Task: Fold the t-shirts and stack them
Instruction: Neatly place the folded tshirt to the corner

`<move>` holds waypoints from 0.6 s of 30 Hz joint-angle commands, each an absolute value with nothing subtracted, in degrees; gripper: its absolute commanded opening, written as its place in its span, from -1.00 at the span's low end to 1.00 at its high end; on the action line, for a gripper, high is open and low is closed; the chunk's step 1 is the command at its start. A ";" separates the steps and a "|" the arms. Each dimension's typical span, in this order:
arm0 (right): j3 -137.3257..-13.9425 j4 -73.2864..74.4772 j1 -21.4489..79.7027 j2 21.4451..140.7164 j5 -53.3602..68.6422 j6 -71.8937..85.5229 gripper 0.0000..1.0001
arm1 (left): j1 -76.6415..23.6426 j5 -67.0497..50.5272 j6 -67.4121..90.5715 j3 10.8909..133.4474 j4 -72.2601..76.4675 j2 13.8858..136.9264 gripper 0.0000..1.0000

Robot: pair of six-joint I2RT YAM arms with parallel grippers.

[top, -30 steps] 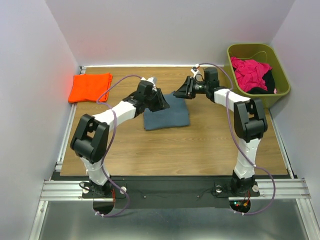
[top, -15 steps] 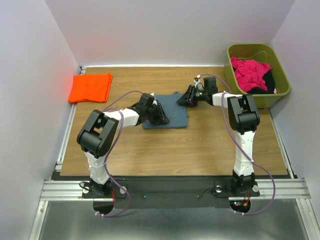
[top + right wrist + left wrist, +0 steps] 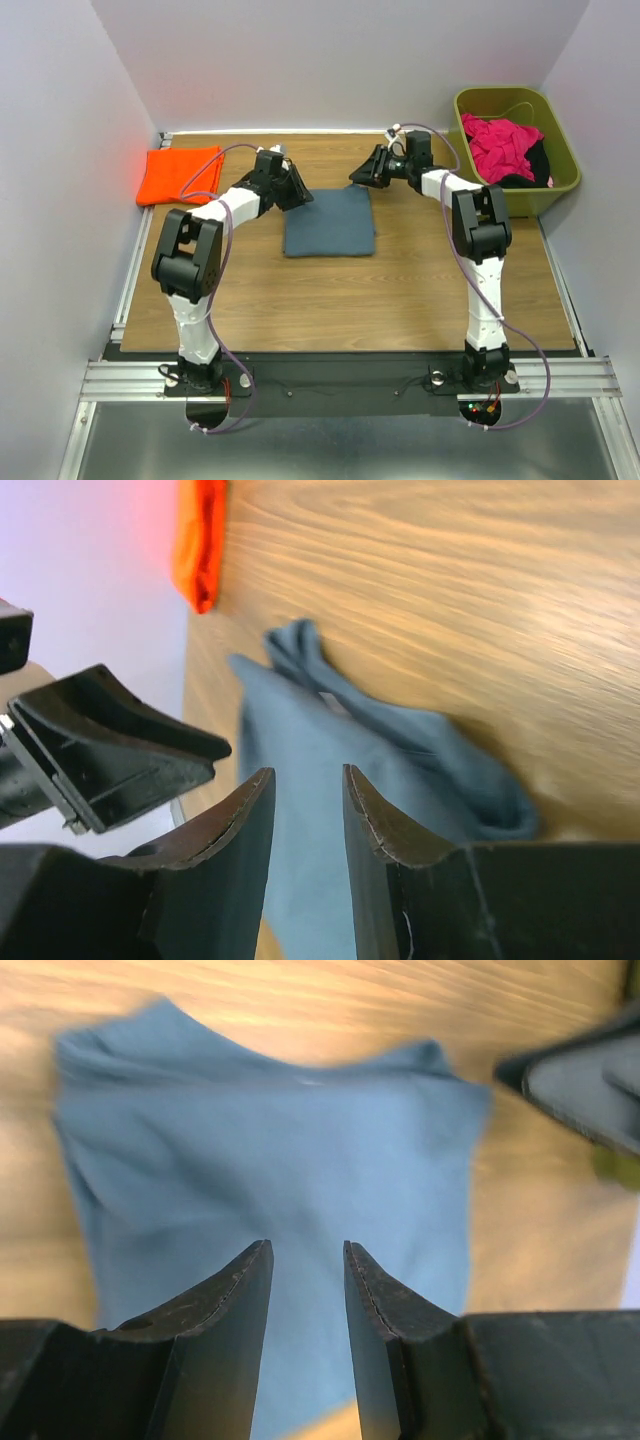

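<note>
The slate blue-grey t-shirt (image 3: 329,222) lies folded into a rectangle in the middle of the table, and it fills the left wrist view (image 3: 280,1160) and shows in the lower middle of the right wrist view (image 3: 330,780). My left gripper (image 3: 299,193) hovers at its far left corner, open, with nothing between its fingers (image 3: 305,1252). At the far right corner my right gripper (image 3: 361,173) is also open and empty (image 3: 305,775). The orange t-shirt (image 3: 180,173) lies folded at the far left of the table, apart from both grippers, and shows in the right wrist view (image 3: 200,540).
An olive green bin (image 3: 560,150) stands at the far right, holding pink and black clothes (image 3: 505,145). White walls close in the table on the left, back and right. Bare wood (image 3: 330,300) stretches between the blue-grey shirt and the arm bases.
Both grippers have pulled back from over the blue-grey shirt to its far corners. The left one moved furthest, away from the near left part. The shirt now lies flat and squarer.
</note>
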State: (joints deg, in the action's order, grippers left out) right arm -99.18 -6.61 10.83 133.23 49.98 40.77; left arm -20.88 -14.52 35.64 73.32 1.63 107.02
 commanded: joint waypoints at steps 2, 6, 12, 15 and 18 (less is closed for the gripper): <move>-98.88 -6.77 10.46 137.20 48.08 41.13 -0.22 | -19.08 -13.80 33.31 75.76 0.09 113.90 -0.08; -97.21 -6.68 10.37 136.85 45.36 40.08 -0.22 | -17.14 -13.54 33.13 74.98 0.09 114.88 -0.08; -95.98 -2.82 10.19 131.58 43.24 36.92 -0.20 | -16.00 -11.61 31.91 72.34 -1.40 107.68 0.16; -95.63 4.20 11.51 125.44 39.56 31.22 -0.12 | -15.91 -8.45 29.81 69.62 -2.46 100.30 0.40; -95.10 10.53 14.75 119.47 34.29 24.71 0.06 | -15.91 -2.92 27.96 66.28 -5.35 93.27 0.57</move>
